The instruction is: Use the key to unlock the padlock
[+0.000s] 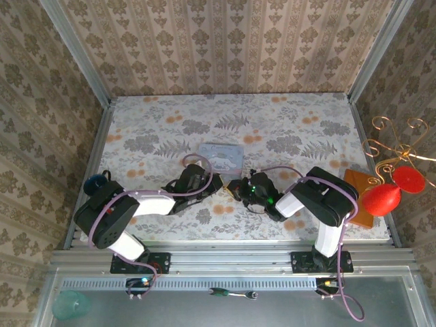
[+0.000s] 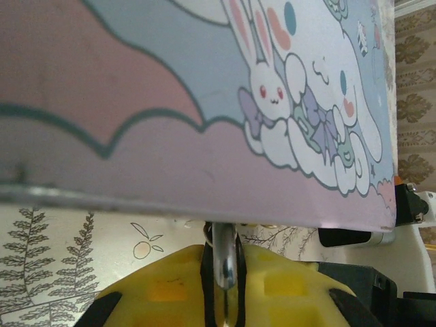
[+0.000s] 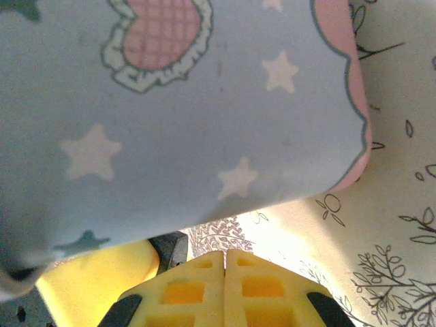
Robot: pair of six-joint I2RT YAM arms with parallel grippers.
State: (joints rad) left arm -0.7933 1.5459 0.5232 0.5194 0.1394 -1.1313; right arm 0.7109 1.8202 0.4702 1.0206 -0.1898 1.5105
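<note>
My left gripper (image 2: 223, 248) (image 1: 216, 182) is shut on a small black block, which I take for the padlock (image 2: 206, 272). A shiny metal piece (image 2: 225, 262) with a thin wire ring stands out of it toward the pastel cartoon tin (image 2: 170, 102). I cannot tell whether that piece is the key or the shackle. In the right wrist view the black padlock (image 3: 168, 251) sits at the tip of the left arm's yellow finger (image 3: 88, 279). My right gripper (image 3: 225, 253) (image 1: 240, 187) is shut, with nothing between its fingers, just right of the left one. They point toward each other, in front of the tin's (image 1: 221, 155) near edge.
At the table's right edge, a brown board (image 1: 357, 191), red rounded shapes (image 1: 381, 199) and a gold wire stand (image 1: 398, 146) are grouped together. A dark blue object (image 1: 95, 182) lies at the left edge. A screwdriver (image 1: 231, 293) rests on the front rail.
</note>
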